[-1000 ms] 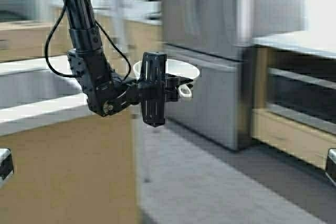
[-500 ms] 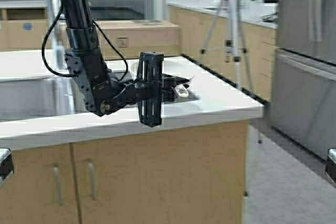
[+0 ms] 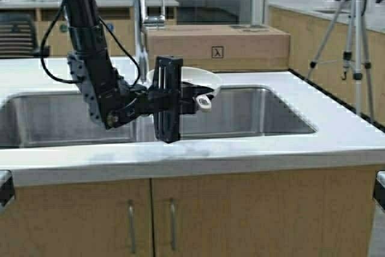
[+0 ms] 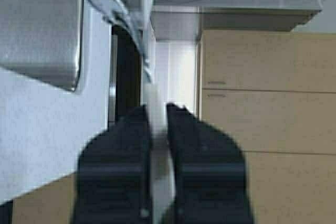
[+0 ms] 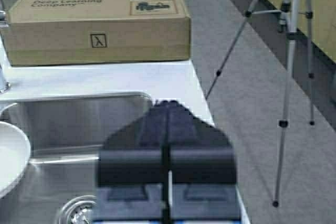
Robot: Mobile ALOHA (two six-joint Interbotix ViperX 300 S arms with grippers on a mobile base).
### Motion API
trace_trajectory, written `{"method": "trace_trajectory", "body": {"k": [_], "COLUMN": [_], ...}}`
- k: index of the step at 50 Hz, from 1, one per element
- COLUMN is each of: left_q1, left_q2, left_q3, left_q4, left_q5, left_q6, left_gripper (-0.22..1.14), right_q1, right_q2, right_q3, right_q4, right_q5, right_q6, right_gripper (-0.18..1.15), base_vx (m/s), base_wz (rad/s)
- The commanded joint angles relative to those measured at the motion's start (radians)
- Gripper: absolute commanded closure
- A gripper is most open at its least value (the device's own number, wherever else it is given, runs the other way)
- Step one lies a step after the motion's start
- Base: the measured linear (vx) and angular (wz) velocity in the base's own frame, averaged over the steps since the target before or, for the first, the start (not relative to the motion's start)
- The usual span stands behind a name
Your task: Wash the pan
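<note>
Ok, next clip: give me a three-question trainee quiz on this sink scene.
1. True or false: the left gripper is shut on the pan.
2. The pan is held above: A) the floor, B) the sink, C) the cardboard box.
3. What stands on the floor to the right of the counter?

Key: 1 true. 2 B. 3 A tripod. The right gripper is shut on nothing, over the sink's right end.

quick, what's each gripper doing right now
Left gripper: closed on the pan, held over the sink.
Right gripper: closed, empty.
</note>
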Motion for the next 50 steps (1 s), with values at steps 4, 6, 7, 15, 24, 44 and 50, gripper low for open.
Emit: {"method": "trace_trajectory", "body": {"k": [4,6,7,15,24,44,50], "left_q1": [0.057,0.072,0.081,0.143,0.160,0.176,0.167], "left_q2": [-0.084,-0.089,-0.091,-0.094,-0.080,-0.051,-0.071], "left_q3": [0.020,0.026,0.028,0.049,0.054,0.044,0.087], "left_q4": [0.023,0.031,0.035,0.072,0.080,0.104,0.112], "left_q5": [-0.015,-0.009,-0.006,0.009,0.043,0.044,0.031], "left_q6": [-0.002,-0.003,-0.003,-0.014,-0.014,-0.029,-0.028], "left_gripper": [0.89,0.89,0.89,0.89,0.89,0.89,0.89], "right_q1": [-0.002,-0.002,-0.002,-0.002,-0.002,-0.002,-0.002], "right_q2": [0.002,0.002,0.002,0.002,0.002,0.000,0.002], "right_q3": [-0.011,-0.011,-0.011,-0.009,-0.005,-0.006,-0.005], "right_q4": [0.000,0.000,0.002,0.002,0.003,0.006,0.005], "right_q5": [-0.005,-0.005,-0.005,-0.005,-0.005,-0.006,-0.005], "right_q6": [0.002,0.002,0.002,0.002,0.002,0.018,0.031], "right_gripper": [0.91,0.91,0.91,0.91,0.91,0.91,0.91], "base_vx": [0.17,0.16,0.16,0.15,0.17,0.18,0.17], "base_wz": [0.18,0.17,0.17,0.17,0.18,0.21,0.22]}}
